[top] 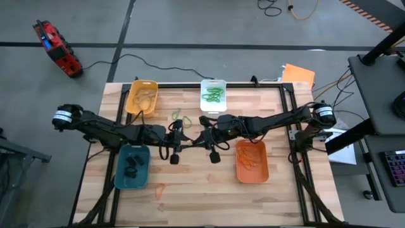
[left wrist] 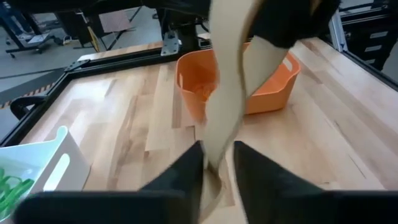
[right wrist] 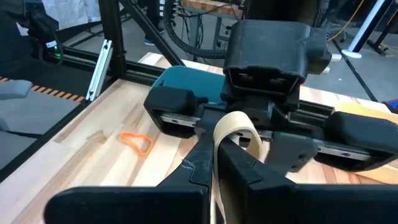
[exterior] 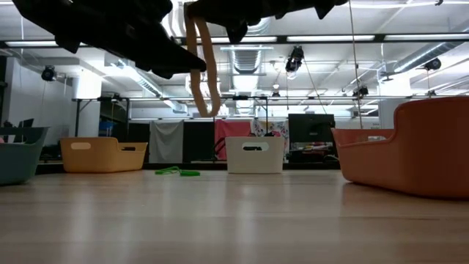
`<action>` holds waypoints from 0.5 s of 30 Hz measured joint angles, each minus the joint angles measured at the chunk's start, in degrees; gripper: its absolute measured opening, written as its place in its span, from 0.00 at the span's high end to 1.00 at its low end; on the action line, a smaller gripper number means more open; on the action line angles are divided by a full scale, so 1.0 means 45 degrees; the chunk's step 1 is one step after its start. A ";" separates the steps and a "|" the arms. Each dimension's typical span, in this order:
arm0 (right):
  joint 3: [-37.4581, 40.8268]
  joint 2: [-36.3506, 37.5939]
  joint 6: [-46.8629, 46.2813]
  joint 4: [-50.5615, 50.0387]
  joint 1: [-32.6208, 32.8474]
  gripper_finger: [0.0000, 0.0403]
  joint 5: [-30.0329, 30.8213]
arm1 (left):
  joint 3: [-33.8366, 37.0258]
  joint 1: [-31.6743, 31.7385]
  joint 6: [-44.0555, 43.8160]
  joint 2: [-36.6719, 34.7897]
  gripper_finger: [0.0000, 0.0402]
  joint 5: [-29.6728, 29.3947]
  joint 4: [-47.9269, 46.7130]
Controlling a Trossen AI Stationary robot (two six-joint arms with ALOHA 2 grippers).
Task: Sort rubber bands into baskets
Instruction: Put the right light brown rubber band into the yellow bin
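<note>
Passing the tan rubber band point(exterior: 203, 70) above the table, about midway between the teal and orange baskets point(top: 252, 161), the right gripper's fingers clamp it and the left's are closing on it; pulling apart could snap it loose and fling it away.

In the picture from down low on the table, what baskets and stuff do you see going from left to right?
Teal basket → yellow basket → green rubber bands → white basket → orange basket.

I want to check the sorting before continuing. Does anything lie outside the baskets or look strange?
Yes. A thin green rubber band and a thin orange rubber band lie loose on the wooden table, outside every basket.
</note>
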State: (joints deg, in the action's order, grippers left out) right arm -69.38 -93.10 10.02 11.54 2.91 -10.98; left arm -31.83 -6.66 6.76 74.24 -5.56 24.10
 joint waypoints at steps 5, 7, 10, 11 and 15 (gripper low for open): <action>0.0000 0.0019 -0.0048 -0.0218 0.0035 0.98 0.0010 | 0.0000 0.0005 -0.0040 -0.0157 0.98 -0.0015 -0.0262; 0.0000 0.0048 -0.0053 -0.0366 0.0045 0.98 0.0010 | 0.0000 0.0002 -0.0041 -0.0263 0.99 -0.0181 -0.0501; 0.0003 0.0087 -0.0673 -0.0448 0.0045 0.98 0.0053 | 0.0000 0.0005 -0.0044 -0.0457 1.00 -0.0981 -0.0834; 0.0000 0.0092 -0.1105 -0.0450 0.0045 0.98 0.0108 | 0.0000 0.0005 -0.0044 -0.0532 1.00 -0.1298 -0.0925; 0.0005 0.0092 -0.1898 -0.0791 0.0021 0.93 0.0117 | 0.0000 0.0005 -0.0161 -0.0930 1.00 -0.2366 -0.1232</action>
State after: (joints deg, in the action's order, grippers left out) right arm -69.36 -92.68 1.48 7.99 3.01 -10.46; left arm -31.83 -6.63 6.04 70.05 -16.21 18.55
